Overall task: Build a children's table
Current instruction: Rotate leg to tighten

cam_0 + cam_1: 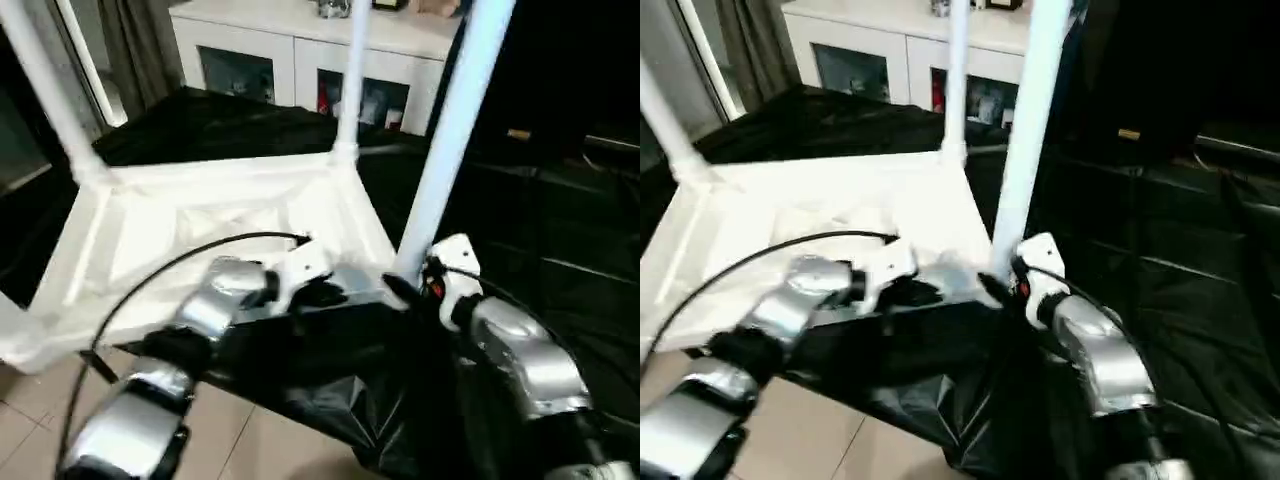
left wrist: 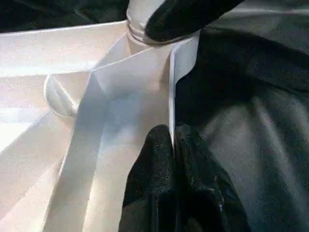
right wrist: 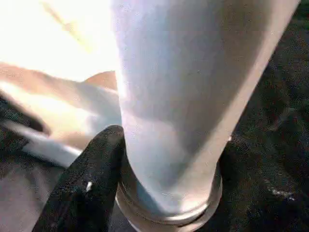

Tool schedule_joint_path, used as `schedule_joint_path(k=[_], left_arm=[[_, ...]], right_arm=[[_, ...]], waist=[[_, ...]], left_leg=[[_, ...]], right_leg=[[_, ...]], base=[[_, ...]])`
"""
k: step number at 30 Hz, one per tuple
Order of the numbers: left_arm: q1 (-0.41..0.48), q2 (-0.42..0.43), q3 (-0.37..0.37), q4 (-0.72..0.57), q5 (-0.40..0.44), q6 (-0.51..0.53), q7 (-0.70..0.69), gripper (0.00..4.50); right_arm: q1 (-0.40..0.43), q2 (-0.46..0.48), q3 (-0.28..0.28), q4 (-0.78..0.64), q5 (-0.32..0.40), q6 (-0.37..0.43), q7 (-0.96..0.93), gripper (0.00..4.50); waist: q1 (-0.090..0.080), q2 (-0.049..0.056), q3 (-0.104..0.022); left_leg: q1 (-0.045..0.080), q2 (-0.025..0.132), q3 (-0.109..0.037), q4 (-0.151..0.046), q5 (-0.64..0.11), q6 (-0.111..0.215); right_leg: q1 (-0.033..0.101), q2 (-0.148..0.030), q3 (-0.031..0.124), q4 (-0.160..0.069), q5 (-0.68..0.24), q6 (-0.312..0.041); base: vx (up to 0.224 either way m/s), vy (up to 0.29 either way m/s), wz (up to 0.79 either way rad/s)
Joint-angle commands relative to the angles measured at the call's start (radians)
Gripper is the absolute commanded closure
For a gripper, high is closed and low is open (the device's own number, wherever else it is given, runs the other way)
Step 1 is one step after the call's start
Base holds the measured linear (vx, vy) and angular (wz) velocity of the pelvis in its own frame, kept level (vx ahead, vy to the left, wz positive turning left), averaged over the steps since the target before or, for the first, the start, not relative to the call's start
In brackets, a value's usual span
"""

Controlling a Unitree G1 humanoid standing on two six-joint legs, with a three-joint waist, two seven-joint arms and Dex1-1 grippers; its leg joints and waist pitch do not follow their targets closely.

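Underneath, black sheeting (image 1: 560, 230) covers the surface; left gripper (image 2: 172, 145) pinches the tabletop (image 1: 200, 230) rim, right gripper (image 3: 159, 179) clasps a leg (image 1: 450, 130).

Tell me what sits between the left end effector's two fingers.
The thin side rim of the upturned white table top stands between the left end effector's fingers, which pinch it; the left wrist view shows this.

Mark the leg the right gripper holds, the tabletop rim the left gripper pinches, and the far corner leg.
near leg (image 1: 445, 150), left eye view, mid-shaft.
tabletop rim (image 2: 171, 92), left wrist view, thin edge.
far corner leg (image 1: 352, 80), left eye view, shaft.
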Motion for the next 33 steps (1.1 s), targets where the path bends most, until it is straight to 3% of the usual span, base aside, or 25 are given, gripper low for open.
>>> schedule_joint_path(k=[1, 3, 4, 5, 6, 8, 9, 10, 17, 20, 21, 25, 26, 29, 30, 31, 33], left_arm=[[-0.010, -0.037, -0.009, 0.054, 0.025, 0.038, 0.112, 4.50], [-0.060, -0.114, -0.001, 0.115, 0.041, 0.045, 0.202, 4.50], [-0.060, -0.114, -0.001, 0.115, 0.041, 0.045, 0.202, 4.50], [-0.070, -0.126, -0.007, 0.127, 0.050, 0.038, 0.206, 4.50], [-0.071, -0.126, -0.013, 0.129, 0.058, 0.025, 0.206, 4.50], [-0.072, -0.126, -0.017, 0.130, 0.063, 0.016, 0.206, 4.50], [-0.070, -0.123, -0.019, 0.129, 0.064, 0.016, 0.197, 4.50], [-0.067, -0.118, -0.023, 0.130, 0.068, 0.008, 0.192, 4.50], [-0.064, -0.101, -0.016, 0.163, 0.077, -0.062, 0.170, 4.50], [-0.061, -0.106, 0.003, 0.157, 0.065, -0.094, 0.191, 4.50], [-0.062, -0.108, 0.010, 0.154, 0.057, -0.097, 0.192, 4.50], [-0.062, -0.108, 0.036, 0.128, 0.028, -0.115, 0.186, 4.50], [-0.062, -0.106, 0.038, 0.125, 0.026, -0.119, 0.186, 4.22], [-0.047, -0.087, 0.061, 0.078, -0.013, -0.087, 0.130, 4.05], [-0.038, -0.076, 0.066, 0.055, -0.022, -0.068, 0.110, 3.84], [-0.033, -0.068, 0.069, 0.040, -0.027, -0.058, 0.098, 3.84], [-0.022, -0.048, 0.080, 0.007, -0.035, -0.052, 0.083, 3.78]], right_arm=[[0.008, 0.036, -0.006, 0.049, -0.014, 0.051, -0.092, 1.88], [-0.004, 0.116, -0.002, 0.059, -0.036, 0.050, -0.186, 1.88], [-0.004, 0.116, -0.002, 0.059, -0.036, 0.050, -0.186, 1.88], [-0.005, 0.124, 0.009, 0.058, -0.047, 0.042, -0.194, 1.88], [-0.005, 0.120, 0.018, 0.055, -0.060, 0.032, -0.197, 1.88], [-0.005, 0.118, 0.025, 0.054, -0.068, 0.026, -0.200, 1.88], [-0.003, 0.116, 0.022, 0.049, -0.064, 0.019, -0.195, 1.39], [0.000, 0.116, 0.017, 0.041, -0.054, 0.018, -0.192, 1.39], [0.019, 0.090, 0.010, -0.007, -0.076, -0.010, -0.176, 0.77], [0.034, 0.062, 0.010, -0.050, -0.065, -0.017, -0.135, 0.77], [0.041, 0.048, 0.011, -0.068, -0.061, -0.020, -0.116, 0.77], [0.079, -0.015, 0.008, -0.160, -0.021, 0.000, -0.019, 0.77], [0.085, -0.025, 0.007, -0.173, -0.016, 0.003, -0.006, 0.73], [0.140, -0.118, -0.002, -0.251, 0.024, 0.012, 0.107, 0.70], [0.158, -0.152, -0.008, -0.270, 0.037, 0.012, 0.148, 0.70], [0.169, -0.172, -0.013, -0.282, 0.045, 0.013, 0.172, 0.70], [0.183, -0.202, -0.028, -0.302, 0.069, 0.025, 0.216, 0.70]], waist=[[-0.001, -0.001, -0.042], [0.003, 0.000, -0.043], [0.006, 0.001, -0.043], [0.008, -0.002, -0.045], [0.010, 0.004, -0.046], [0.011, 0.001, -0.046], [0.013, 0.004, -0.048], [0.012, 0.004, -0.046], [0.008, 0.000, -0.040], [0.008, -0.007, -0.039], [0.010, -0.014, -0.040], [0.015, -0.013, -0.041], [0.016, -0.014, -0.042], [0.020, -0.015, -0.045], [0.024, -0.012, -0.047], [0.023, -0.018, -0.051], [0.024, -0.017, -0.058]], left_leg=[[-0.004, 0.014, -0.002, -0.079, -0.209, -0.007], [0.002, 0.014, 0.001, -0.076, -0.201, -0.005], [0.004, 0.016, 0.002, -0.076, -0.200, -0.007], [-0.001, 0.014, 0.000, -0.077, -0.183, -0.004], [-0.006, 0.015, -0.001, -0.076, -0.161, -0.002], [-0.008, 0.014, -0.001, -0.076, -0.154, 0.004], [-0.009, 0.014, -0.001, -0.075, -0.149, 0.008], [-0.009, 0.014, -0.001, -0.076, -0.152, 0.010], [-0.008, 0.014, -0.003, -0.083, -0.215, 0.008], [-0.009, 0.016, -0.003, -0.083, -0.214, 0.015], [-0.009, 0.015, -0.001, -0.081, -0.204, 0.024], [-0.016, 0.015, -0.001, -0.078, -0.151, 0.046], [-0.016, 0.015, -0.001, -0.076, -0.140, 0.051], [-0.018, 0.014, 0.000, -0.071, -0.106, 0.064], [-0.016, 0.019, 0.000, -0.070, -0.085, 0.075], [-0.020, 0.021, 0.001, -0.066, -0.056, 0.086], [-0.025, 0.020, -0.001, -0.060, 0.003, 0.107]], right_leg=[[0.032, -0.064, 0.043, -0.094, -0.312, -0.164], [0.027, -0.064, 0.044, -0.096, -0.296, -0.165], [0.024, -0.064, 0.045, -0.096, -0.289, -0.167], [0.033, -0.064, 0.045, -0.091, -0.253, -0.169], [0.037, -0.064, 0.044, -0.087, -0.203, -0.172], [0.039, -0.063, 0.044, -0.083, -0.170, -0.175], [0.042, -0.065, 0.044, -0.081, -0.150, -0.180], [0.042, -0.064, 0.043, -0.082, -0.146, -0.183], [0.039, -0.066, 0.044, -0.097, -0.289, -0.151], [0.036, -0.067, 0.044, -0.099, -0.321, -0.136], [0.035, -0.067, 0.046, -0.099, -0.311, -0.132], [0.042, -0.067, 0.044, -0.091, -0.238, -0.141], [0.045, -0.068, 0.044, -0.091, -0.226, -0.143], [0.049, -0.067, 0.043, -0.084, -0.175, -0.158], [0.048, -0.070, 0.045, -0.077, -0.117, -0.181], [0.050, -0.066, 0.043, -0.068, -0.036, -0.204], [0.056, -0.065, 0.041, -0.050, 0.094, -0.231]], base=[[0.000, 0.000, 0.00], [0.000, 0.000, 0.00], [0.000, 0.000, 0.00], [0.000, 0.000, 0.00], [0.000, 0.000, 0.00], [0.000, 0.000, 0.00], [0.000, 0.000, 0.00], [0.000, 0.000, 0.00], [0.000, 0.000, 0.00], [0.000, 0.000, 0.00], [0.000, 0.000, 0.00], [0.000, 0.000, 0.00], [0.000, 0.000, 0.00], [0.000, 0.000, 0.00], [0.000, 0.000, 0.00], [0.000, 0.000, 0.00], [0.000, 0.000, 0.00]])
